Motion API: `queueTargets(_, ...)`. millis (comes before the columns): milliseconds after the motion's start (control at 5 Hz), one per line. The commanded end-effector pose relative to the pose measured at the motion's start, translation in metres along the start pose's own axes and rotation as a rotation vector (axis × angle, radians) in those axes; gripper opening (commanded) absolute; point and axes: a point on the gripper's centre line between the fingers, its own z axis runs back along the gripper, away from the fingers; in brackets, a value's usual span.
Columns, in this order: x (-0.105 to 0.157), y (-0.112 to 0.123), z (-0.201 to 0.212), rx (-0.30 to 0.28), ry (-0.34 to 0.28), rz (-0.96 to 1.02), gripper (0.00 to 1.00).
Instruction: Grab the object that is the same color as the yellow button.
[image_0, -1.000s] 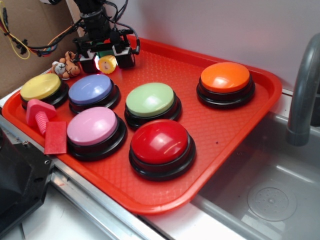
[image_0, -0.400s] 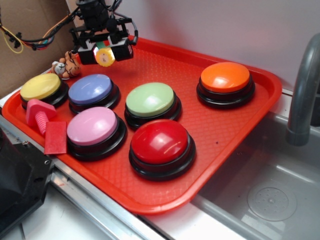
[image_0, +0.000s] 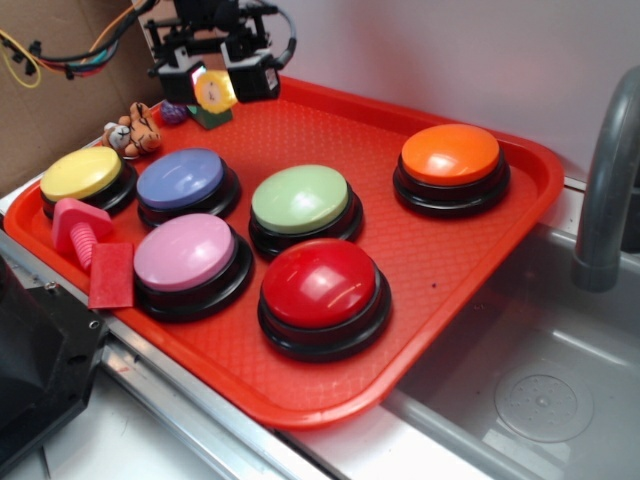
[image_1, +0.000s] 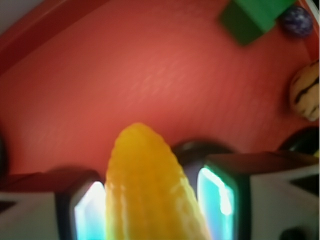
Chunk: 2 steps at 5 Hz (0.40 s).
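**Yellow toy held up over the back-left corner of the tray**

A red tray (image_0: 450, 260) is set beside a metal sink (image_0: 540, 390), with a pale wall behind it. The gripper (image_0: 214, 88) is seen above the tray's far left corner, its jaws closed on the object (image_0: 215, 90), which is held clear of the tray surface. The pale round end face is turned toward the exterior camera, so the long axis runs roughly toward the viewer. In the wrist view the ridged yellow body (image_1: 150, 190) is pinched between the two pads. The yellow button (image_0: 82, 174) is parked at the tray's left edge, well apart from the object. A green block (image_0: 210, 114) and a tiger figurine (image_0: 135, 130) are seen just below the gripper.
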Motion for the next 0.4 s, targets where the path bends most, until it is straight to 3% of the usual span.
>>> queueTargets(0,-0.0457,-0.0167,0.034,-0.056,-0.063,-0.146,0.0)
queueTargets(200,-0.0536,-0.0135,0.0355,-0.041,-0.042,-0.115,0.0)
